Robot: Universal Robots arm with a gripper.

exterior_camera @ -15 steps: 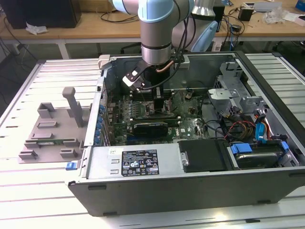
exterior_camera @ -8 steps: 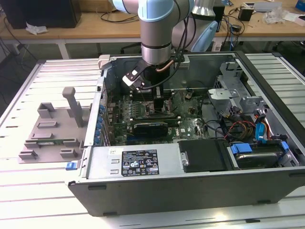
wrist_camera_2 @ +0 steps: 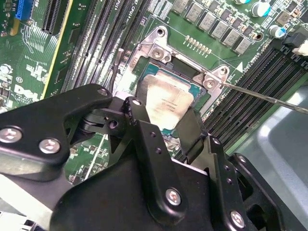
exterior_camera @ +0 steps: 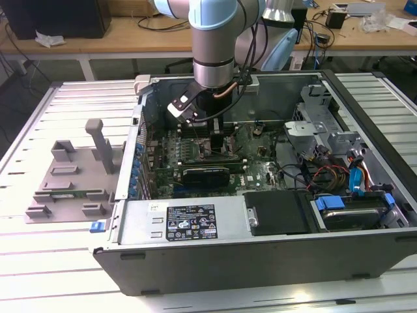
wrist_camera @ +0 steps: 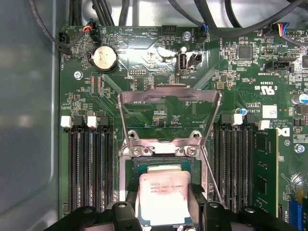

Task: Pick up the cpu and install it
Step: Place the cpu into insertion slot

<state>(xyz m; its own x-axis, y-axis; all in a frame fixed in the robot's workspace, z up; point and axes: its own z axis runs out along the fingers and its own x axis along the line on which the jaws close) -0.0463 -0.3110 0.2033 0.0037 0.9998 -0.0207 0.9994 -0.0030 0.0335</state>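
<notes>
Black linkage plates of the gripper point(wrist_camera_2: 161, 120) sit closest to the lens in the second wrist view, and its two fingers point(wrist_camera_2: 191, 127) close on opposite edges of the cpu point(wrist_camera: 163, 197), pinching the silvery chip between them. The cpu lies directly over the socket point(wrist_camera: 166, 149), roughly square to its opening; whether it is fully down in the recess or a touch above it cannot be told. Beyond the chip, the load plate point(wrist_camera: 169, 94) is tipped up and open, and the thin lever point(wrist_camera: 211, 173) is swung free beside the socket. Rows of memory slots point(wrist_camera: 89, 163) flank the socket on both sides across the green motherboard point(wrist_camera: 144, 29). In the exterior view the arm point(exterior_camera: 212, 45) reaches straight down into the open computer case point(exterior_camera: 260, 248), with a grey tray point(exterior_camera: 65, 182) lying on the table well apart, toward the exterior view's left. The main risk, as I judge it, is misalignment: if the chip is slightly rotated or tilted when it is let go, a corner could ride on the socket rim and damage the contacts underneath. Uneven finger pressure could also drag the chip sideways on release. The raised plate could drop onto the fingers if it is jarred, and the lever is close enough to snag.
</notes>
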